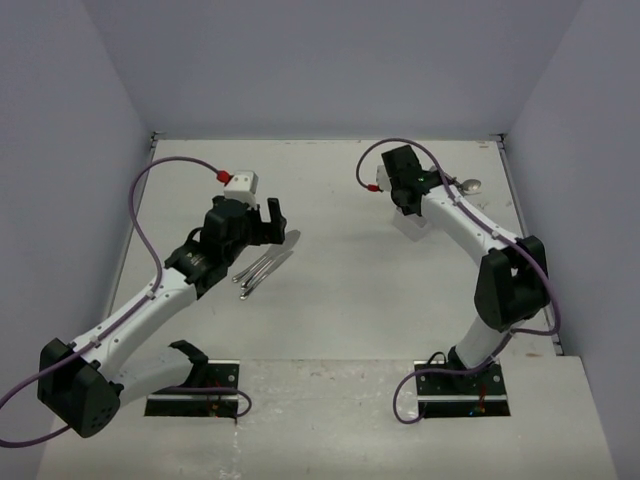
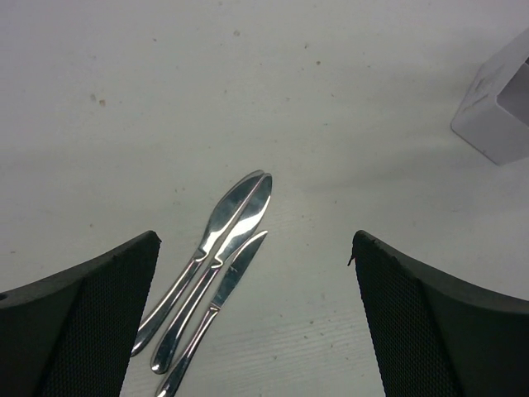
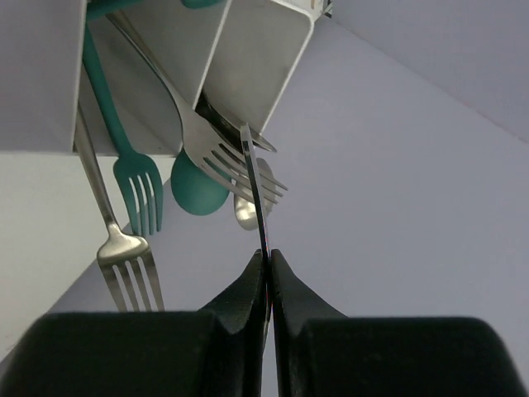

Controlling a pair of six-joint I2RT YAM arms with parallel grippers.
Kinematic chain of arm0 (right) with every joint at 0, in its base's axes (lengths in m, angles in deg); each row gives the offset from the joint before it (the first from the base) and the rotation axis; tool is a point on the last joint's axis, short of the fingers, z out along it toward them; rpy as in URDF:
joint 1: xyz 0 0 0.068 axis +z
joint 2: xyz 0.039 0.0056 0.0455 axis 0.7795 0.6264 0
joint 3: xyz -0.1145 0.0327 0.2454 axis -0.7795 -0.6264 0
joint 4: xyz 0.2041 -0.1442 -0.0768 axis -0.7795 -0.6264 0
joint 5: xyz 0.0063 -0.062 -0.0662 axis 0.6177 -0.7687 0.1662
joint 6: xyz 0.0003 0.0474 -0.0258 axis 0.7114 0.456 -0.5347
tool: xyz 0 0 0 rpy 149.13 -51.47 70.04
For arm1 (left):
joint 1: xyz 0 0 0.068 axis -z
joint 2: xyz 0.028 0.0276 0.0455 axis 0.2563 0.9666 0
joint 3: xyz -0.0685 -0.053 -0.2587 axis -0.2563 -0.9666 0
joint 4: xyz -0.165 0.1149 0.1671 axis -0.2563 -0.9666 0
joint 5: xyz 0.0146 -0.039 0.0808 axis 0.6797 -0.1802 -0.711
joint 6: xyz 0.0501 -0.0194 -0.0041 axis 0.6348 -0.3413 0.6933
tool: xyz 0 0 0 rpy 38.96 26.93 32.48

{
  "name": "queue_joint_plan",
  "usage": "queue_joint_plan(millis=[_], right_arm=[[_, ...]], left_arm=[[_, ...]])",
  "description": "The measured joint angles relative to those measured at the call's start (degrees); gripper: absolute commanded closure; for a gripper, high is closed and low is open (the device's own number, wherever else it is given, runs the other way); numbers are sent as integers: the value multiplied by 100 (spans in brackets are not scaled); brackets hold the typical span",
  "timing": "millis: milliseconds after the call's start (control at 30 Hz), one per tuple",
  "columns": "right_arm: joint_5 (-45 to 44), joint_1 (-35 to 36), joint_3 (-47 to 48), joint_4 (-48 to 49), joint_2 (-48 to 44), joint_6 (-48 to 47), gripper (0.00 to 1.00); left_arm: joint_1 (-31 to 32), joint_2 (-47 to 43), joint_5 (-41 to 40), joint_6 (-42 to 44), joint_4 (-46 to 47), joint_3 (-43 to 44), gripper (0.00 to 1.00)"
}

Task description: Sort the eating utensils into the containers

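**Three knives on the table, a fourth held at the box**

Three silver knives (image 2: 221,265) lie pressed side by side on the table (image 2: 248,83), well to the left of the white box (image 2: 496,107). The left gripper (image 1: 262,217) hovers over them with its fingers spread wide, empty. This looks like a line-up to take one. Its arm stretches forward from the base with the wrist tipped down.

At the box, the right gripper (image 3: 266,260) is pinched tight on a thin silver blade (image 3: 254,186) seen edge-on, probably a knife. The tip sits at the mouth of one compartment, likely so it can slide in lengthwise. A silver fork (image 3: 219,153) and a teal fork (image 3: 136,186) poke from the neighbouring section. The right arm rises to a bent elbow, then reaches towards the box.
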Motion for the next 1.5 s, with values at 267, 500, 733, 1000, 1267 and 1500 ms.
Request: queue_joint_plan(millis=[267,500,733,1000,1267,1500], right_arm=[[-553,168,4,267,645,-660,92],[-756,166,293,192,1182,-927,90],[-787,173,339,-37,1460,-870,93],[-787,420,341,-162,1436,-595,40],[-597,859,424,-107,894,-365,1],[286,1145,1082,267,-39,1071,1]], left_arm=[[-63,-4,-133,2,-278,2,0],[-111,76,-170,2,-417,-2,0],[-173,439,-101,11,-452,-2,0],[-256,616,120,98,-444,-2,0],[-282,951,374,479,-216,-2,0],[-372,1757,-55,605,-258,-13,0]])
